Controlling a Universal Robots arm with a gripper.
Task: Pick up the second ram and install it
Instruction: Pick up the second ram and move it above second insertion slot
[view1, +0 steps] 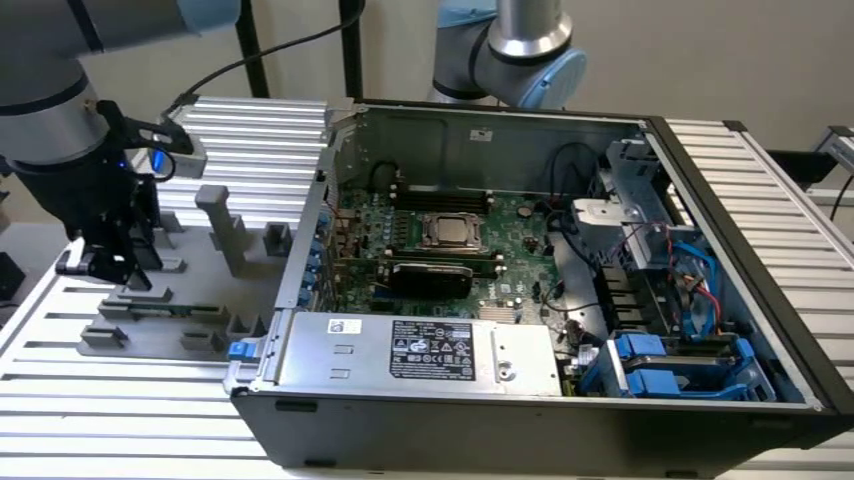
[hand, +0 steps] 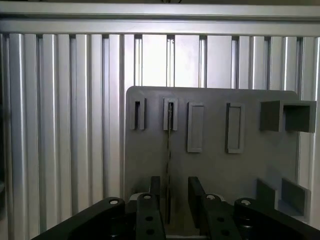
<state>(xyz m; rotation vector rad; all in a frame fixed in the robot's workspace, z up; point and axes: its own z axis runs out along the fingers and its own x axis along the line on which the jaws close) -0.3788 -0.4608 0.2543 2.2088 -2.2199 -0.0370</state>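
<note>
The tool (view1: 115, 266) hung, fingers apart, just over the second ram (hand: 169, 150) standing edgewise in its grey holder (hand: 250, 170).

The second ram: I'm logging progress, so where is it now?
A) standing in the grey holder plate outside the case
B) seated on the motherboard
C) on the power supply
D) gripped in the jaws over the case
A: the second ram stands in the grey holder plate, the gripper over it with jaws open.
</note>
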